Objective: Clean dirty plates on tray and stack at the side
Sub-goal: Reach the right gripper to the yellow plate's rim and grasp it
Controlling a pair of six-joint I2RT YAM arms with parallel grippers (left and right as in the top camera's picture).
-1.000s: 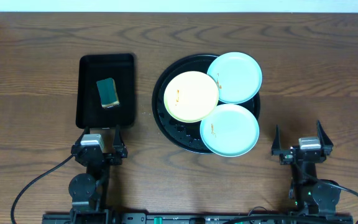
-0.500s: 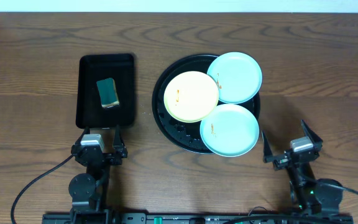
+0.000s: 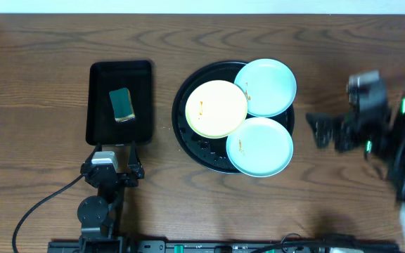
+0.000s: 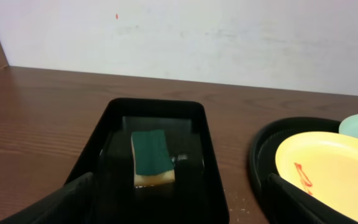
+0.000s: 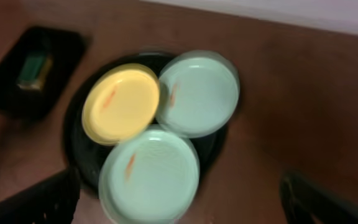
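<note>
view: overhead
tray (image 3: 201,149): round, black, mid-tabletop (image 3: 41,84)
plates: all three on the tray, edges meeting; yellow plate (image 3: 216,109) on its left part, far mint plate (image 3: 267,86) and near mint plate (image 3: 260,146) overhanging its right rim; orange smears on each
rectangular tray (image 3: 98,126): left of the tray, green sponge (image 3: 122,104) inside
left pincer (image 3: 112,156): near-left of the tray
right pincer (image 3: 320,131): right of the tray, badly blurred, gap unreadable here

view: left wrist
left pincer: spread wide, gripping nothing; sponge ahead, the tray's rim to the right

view: right wrist
right pincer: spread wide, empty, looking down on the tray and plates
</note>
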